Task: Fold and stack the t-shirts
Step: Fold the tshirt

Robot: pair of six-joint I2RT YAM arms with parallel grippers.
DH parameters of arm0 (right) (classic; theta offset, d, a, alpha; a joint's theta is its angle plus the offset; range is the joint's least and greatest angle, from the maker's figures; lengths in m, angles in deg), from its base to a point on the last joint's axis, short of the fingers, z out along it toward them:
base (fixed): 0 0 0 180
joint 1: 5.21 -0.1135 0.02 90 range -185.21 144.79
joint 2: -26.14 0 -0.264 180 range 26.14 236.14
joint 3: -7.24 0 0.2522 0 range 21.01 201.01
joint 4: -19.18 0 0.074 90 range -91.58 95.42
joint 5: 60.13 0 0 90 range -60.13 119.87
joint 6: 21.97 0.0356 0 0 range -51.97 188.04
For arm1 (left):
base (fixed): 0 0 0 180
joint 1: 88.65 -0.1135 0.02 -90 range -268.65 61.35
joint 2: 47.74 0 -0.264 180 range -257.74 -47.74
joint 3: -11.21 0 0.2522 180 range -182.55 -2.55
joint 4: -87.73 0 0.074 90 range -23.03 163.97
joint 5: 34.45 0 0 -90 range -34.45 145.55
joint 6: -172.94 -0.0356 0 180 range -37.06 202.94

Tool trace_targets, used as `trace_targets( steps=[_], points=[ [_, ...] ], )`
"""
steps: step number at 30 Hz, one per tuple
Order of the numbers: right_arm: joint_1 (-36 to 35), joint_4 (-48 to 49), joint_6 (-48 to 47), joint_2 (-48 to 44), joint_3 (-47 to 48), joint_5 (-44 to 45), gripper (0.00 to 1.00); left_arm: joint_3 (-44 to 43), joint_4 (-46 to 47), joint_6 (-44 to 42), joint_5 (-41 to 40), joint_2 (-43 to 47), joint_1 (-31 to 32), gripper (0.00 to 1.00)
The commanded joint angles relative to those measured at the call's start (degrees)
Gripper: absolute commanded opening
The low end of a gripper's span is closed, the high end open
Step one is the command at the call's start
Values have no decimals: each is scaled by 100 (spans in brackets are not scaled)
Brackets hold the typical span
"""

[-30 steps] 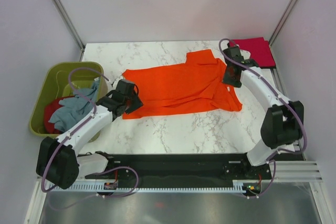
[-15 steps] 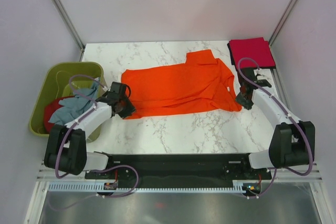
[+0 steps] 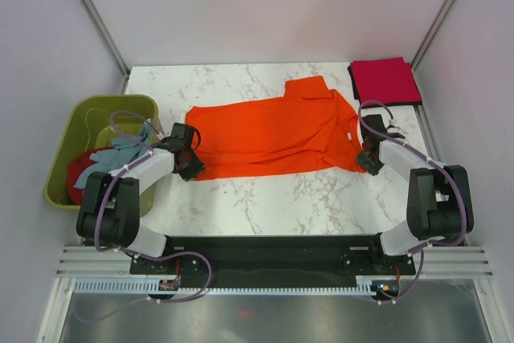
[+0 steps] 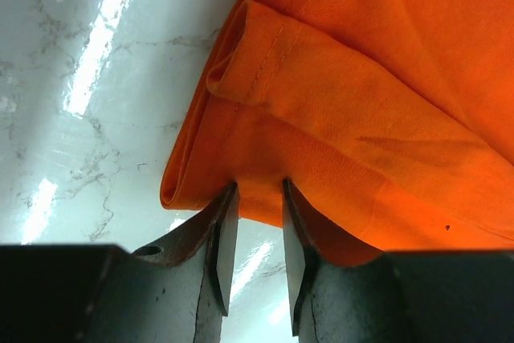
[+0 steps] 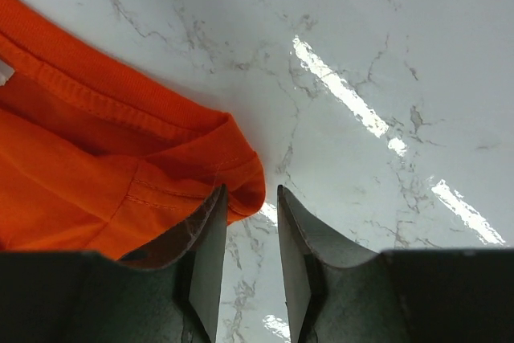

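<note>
A bright orange t-shirt (image 3: 273,134) lies spread flat across the middle of the marble table. My left gripper (image 3: 191,168) is low at its near left corner. In the left wrist view the left gripper (image 4: 259,186) has its jaws parted, tips touching the folded hem of the orange t-shirt (image 4: 361,78). My right gripper (image 3: 369,160) is at the shirt's near right corner. In the right wrist view the right gripper (image 5: 250,190) is open, with the corner of the orange t-shirt (image 5: 80,158) reaching just between its tips. A folded crimson t-shirt (image 3: 385,79) lies at the back right.
An olive-green tub (image 3: 63,158) stands off the table's left side, holding a pale grey-blue t-shirt (image 3: 120,158) and a red t-shirt (image 3: 79,173). Grey walls close in the left, right and back edges.
The right gripper came from the shirt's far right side to its near right corner. The left gripper slid slightly left to the near left corner. Both pairs of jaws narrowed.
</note>
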Motion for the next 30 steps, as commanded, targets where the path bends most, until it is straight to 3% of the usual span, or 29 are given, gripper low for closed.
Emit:
trace_targets(
  steps=[1, 7, 9, 10, 12, 21, 28, 29, 30],
  points=[
    [50, 581, 174, 69, -172, 124, 39, -39, 23, -109, -485, -239, -72, 36],
    [102, 705, 157, 245, -296, 203, 36, -110, -117, -118, -696, -301, -72, 36],
    [146, 670, 104, 280, -331, 317, 25, -119, -161, -127, -784, -318, -72, 36],
    [181, 644, 78, 254, -366, 370, 11, -127, -170, -127, -793, -336, -72, 36],
    [286, 530, 7, 123, -392, 563, 0, -136, -214, -136, -819, -345, -63, 36],
    [559, 19, -204, -1125, -840, 616, 0, 92, -434, -101, -688, 50, 16, 35],
    [551, -208, -125, -1416, -1043, 669, 0, 365, -583, -39, -486, 630, 86, 45],
    [551, -235, -133, -1486, -1034, 652, 1, 347, -618, -65, -433, 709, 86, 46],
    [559, -314, -151, -1530, -1025, 617, 9, 321, -679, -109, -320, 771, 95, 47]
  ],
)
